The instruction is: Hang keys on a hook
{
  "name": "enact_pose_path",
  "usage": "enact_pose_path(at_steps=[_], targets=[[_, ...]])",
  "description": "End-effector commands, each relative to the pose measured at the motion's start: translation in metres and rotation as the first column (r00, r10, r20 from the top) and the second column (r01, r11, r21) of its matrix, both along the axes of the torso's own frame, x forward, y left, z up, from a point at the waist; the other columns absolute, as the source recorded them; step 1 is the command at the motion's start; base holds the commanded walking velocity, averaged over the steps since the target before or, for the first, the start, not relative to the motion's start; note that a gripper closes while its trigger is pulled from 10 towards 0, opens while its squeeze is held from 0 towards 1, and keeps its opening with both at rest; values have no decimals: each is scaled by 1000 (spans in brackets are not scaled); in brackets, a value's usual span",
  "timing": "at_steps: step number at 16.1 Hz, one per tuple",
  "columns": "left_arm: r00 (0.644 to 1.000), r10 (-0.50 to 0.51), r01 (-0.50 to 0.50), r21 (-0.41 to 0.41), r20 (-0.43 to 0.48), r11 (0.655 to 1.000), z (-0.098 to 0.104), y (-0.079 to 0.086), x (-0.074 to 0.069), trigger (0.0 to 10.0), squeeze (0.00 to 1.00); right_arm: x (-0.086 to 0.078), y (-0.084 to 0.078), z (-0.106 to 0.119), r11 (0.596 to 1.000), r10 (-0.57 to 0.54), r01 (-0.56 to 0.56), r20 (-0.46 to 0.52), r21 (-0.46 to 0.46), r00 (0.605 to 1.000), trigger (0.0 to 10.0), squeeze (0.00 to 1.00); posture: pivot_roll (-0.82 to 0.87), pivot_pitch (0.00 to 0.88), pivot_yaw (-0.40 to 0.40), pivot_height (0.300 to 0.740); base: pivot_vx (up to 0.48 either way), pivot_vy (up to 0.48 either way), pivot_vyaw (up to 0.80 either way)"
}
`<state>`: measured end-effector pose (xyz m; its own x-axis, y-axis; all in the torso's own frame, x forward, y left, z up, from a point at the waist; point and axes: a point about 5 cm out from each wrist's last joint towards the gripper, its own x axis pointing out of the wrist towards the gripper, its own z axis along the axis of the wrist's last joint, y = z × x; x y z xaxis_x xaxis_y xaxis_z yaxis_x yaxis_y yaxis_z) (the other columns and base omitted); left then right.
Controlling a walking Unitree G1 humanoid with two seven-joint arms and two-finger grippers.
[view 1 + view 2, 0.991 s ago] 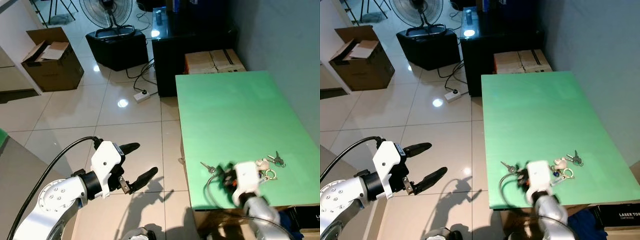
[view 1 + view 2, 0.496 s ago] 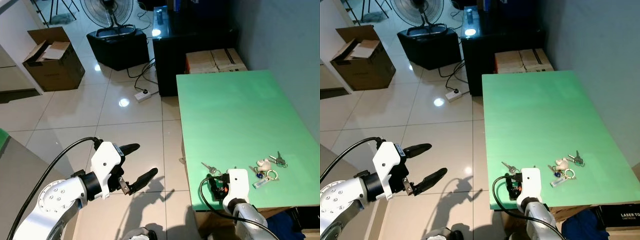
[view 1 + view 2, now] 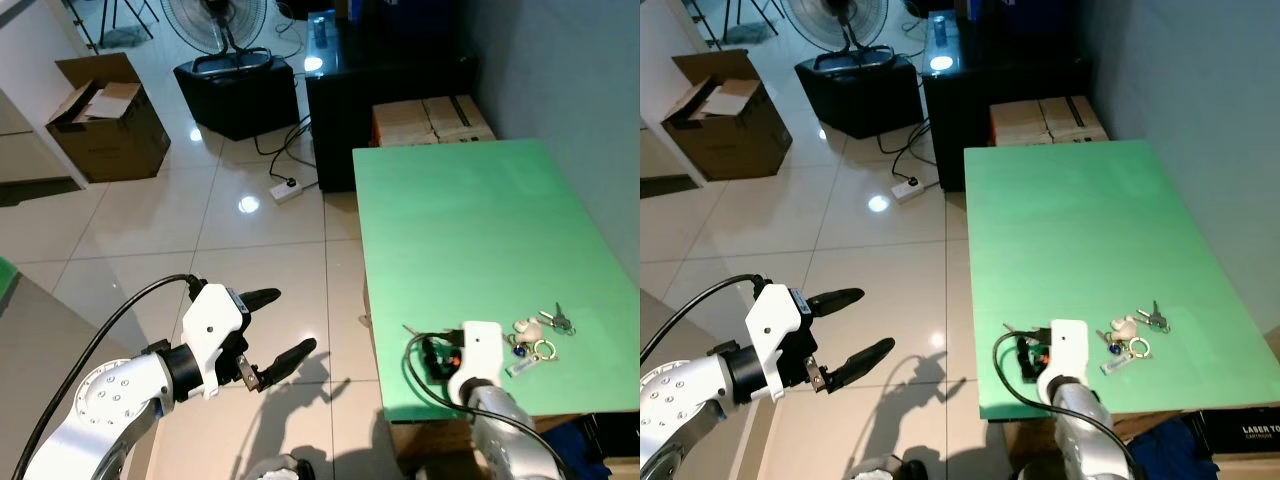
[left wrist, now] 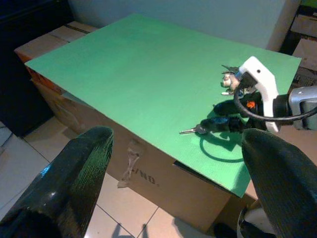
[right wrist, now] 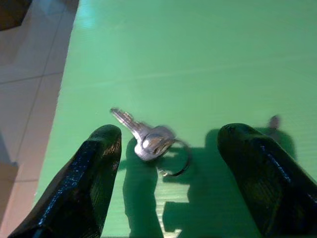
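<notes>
The right gripper [image 5: 166,163] has drawn back to the single key [image 5: 143,134].

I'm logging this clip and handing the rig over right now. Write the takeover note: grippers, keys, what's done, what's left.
Right gripper: open, low over the near left part of the green table, fingers on either side of the single silver key on a ring; not gripping it.
Left gripper: open, holding nothing, out over the tiled floor to the left of the table.
Second key bunch with a pale charm lies on the table, to the right of the right gripper.
Done: right gripper lined up on the key.
Left: close on it, lift, find a hook and hang it. I can't make out a hook from here.
</notes>
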<state>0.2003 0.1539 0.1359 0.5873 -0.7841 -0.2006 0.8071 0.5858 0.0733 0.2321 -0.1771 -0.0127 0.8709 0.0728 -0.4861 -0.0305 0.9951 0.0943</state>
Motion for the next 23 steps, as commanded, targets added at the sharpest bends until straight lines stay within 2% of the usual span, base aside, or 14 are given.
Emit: enact_pose_path(at_steps=[1, 6, 12, 13, 14, 16, 23], targets=[[1000, 2, -2, 12, 6, 1000, 3, 3, -1, 10000, 0, -1, 3, -5, 999, 7, -6, -31, 32, 999, 10000, 0, 161, 94, 140, 740, 0, 0, 0], [1000, 4, -4, 15, 6, 1000, 4, 3, -2, 10000, 0, 6, 1, -11, 998, 22, -18, -67, 61, 997, 10000, 0, 168, 95, 141, 740, 0, 0, 0], [1000, -3, 3, 6, 1, 1000, 4, 2, -2, 10000, 0, 10, 10, -14, 992, 72, -61, -96, 112, 993, 10000, 0, 170, 94, 135, 740, 0, 0, 0], [1000, -3, 3, 5, 0, 1000, 4, 2, -2, 10000, 0, 10, 11, -15, 990, 79, -67, -96, 125, 992, 9294, 0, 170, 96, 134, 740, 0, 0, 0], [1000, -2, 2, 4, 0, 1000, 4, 2, -2, 10000, 0, 11, 11, -15, 989, 80, -67, -95, 135, 992, 3882, 0, 170, 98, 134, 740, 0, 0, 0], [1000, -1, 1, 4, 1, 1000, 4, 2, -2, 10000, 0, 10, 12, -15, 987, 81, -67, -95, 143, 992, 0, 0, 170, 94, 133, 740, 0, 0, 0], [1000, 1, -1, 7, 6, 1000, 5, 2, 0, 10000, 0, 7, 10, -17, 989, 57, -44, -92, 141, 994, 0, 0, 171, 91, 135, 740, 0, 0, 0]])
